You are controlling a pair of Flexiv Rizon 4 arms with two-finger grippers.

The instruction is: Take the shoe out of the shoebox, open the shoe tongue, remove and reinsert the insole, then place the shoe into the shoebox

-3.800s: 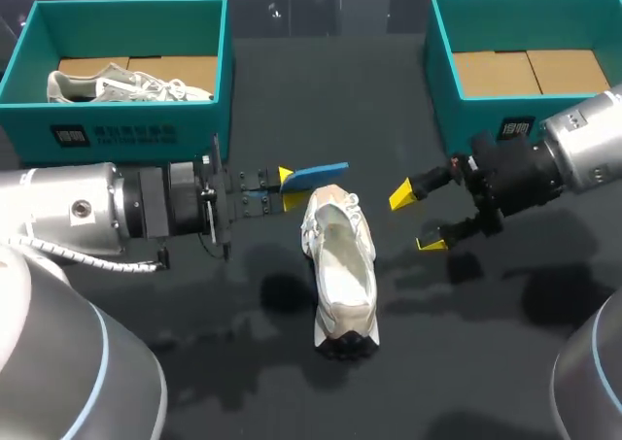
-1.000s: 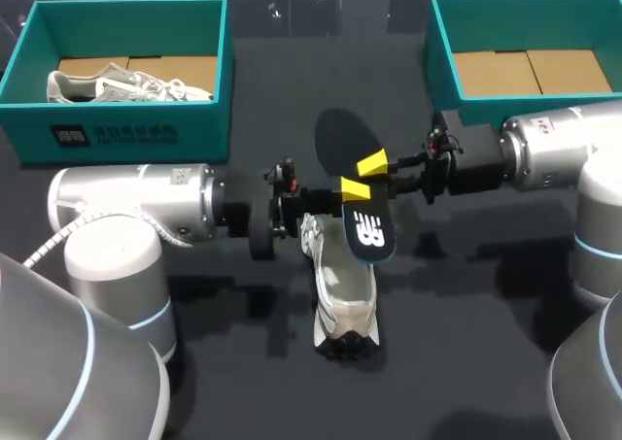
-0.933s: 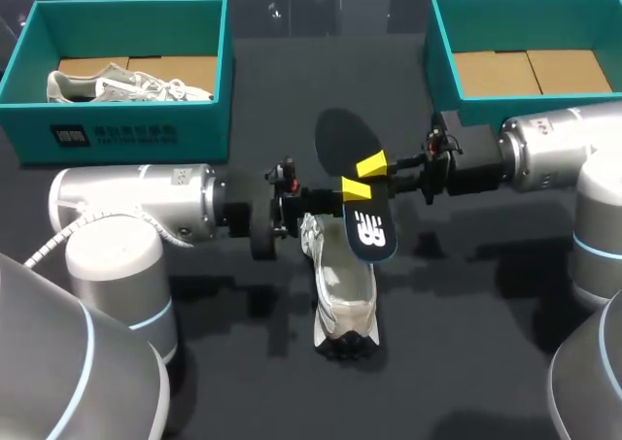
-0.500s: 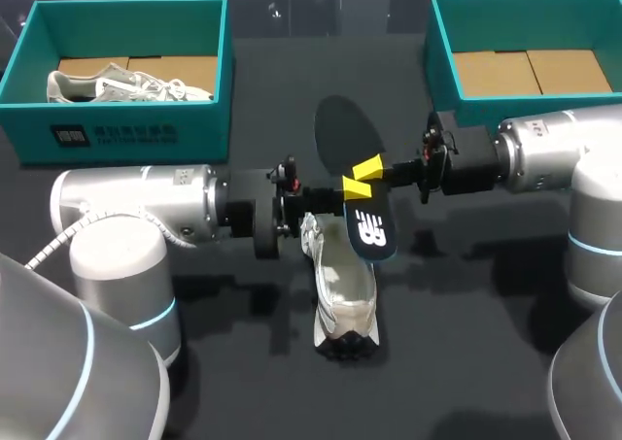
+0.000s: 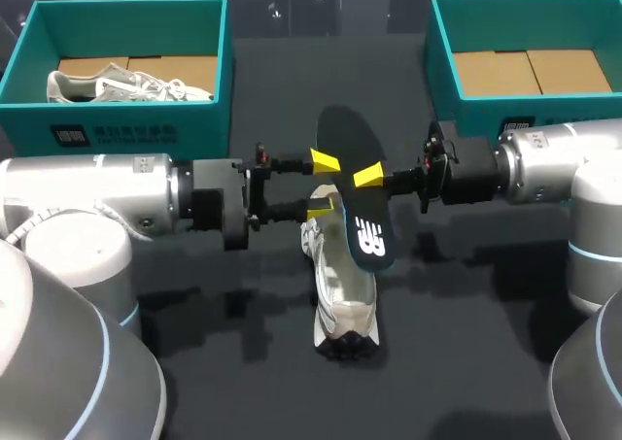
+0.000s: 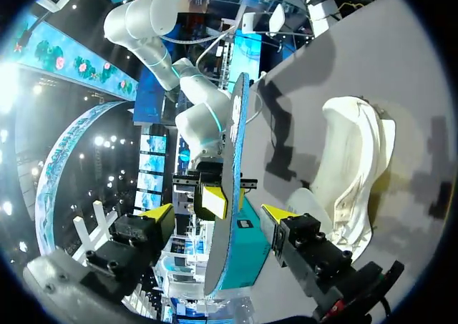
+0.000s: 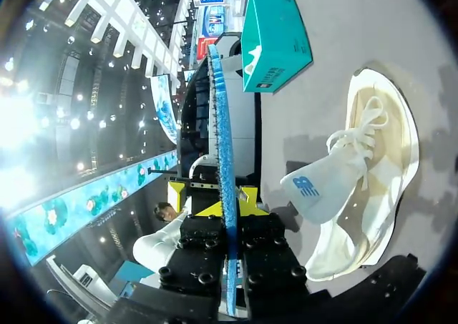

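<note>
The right jaws are closed on the insole (image 5: 358, 217) near mid-length, clamping it across its thickness. It hangs clear of the bench (image 5: 466, 362), directly above the shoe (image 5: 347, 289). The left jaws are wide open with one finger on each side of the insole, gripping nothing. The shoe lies between my arms, opening upward. Insole and shoe long axes run nearly parallel, near to far, and the insole's near end sits just over the opening. I judge the right arm must lower that end first.
</note>
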